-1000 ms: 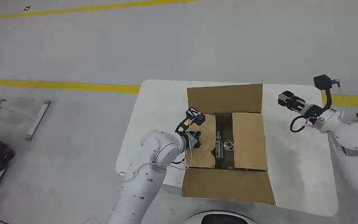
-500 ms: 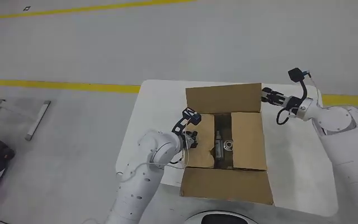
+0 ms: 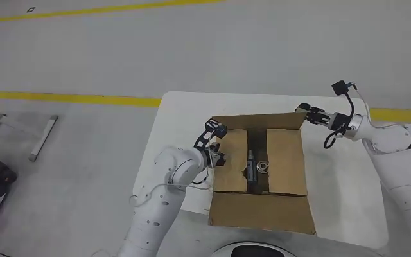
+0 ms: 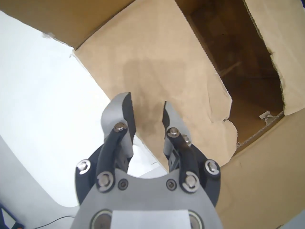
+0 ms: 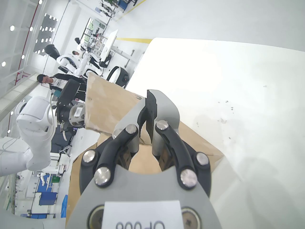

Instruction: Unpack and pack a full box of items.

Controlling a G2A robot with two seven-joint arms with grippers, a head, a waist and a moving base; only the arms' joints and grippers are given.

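An open cardboard box (image 3: 260, 215) stands on the white table (image 3: 347, 193). Through the gap between its side flaps I see metal parts (image 3: 255, 168). My right gripper (image 3: 303, 113) is at the right corner of the far flap (image 3: 257, 121). In the right wrist view that gripper (image 5: 144, 110) is shut on the edge of this flap (image 5: 104, 103), which stands tilted up. My left gripper (image 3: 216, 156) is at the outer edge of the left flap (image 3: 232, 160). In the left wrist view it (image 4: 146, 113) is open, its fingers (image 4: 126, 113) straddling the edge of that flap (image 4: 155, 55).
The right flap (image 3: 286, 160) lies folded in and the near flap folded out. Bare table lies to the right of the box and along its far side (image 5: 214, 72). The table's left edge (image 4: 35, 72) runs close to the left gripper.
The right gripper came in from the right to the far flap's corner and shut on it; the flap has swung up. The left gripper shifted along the left flap toward its far outer corner.
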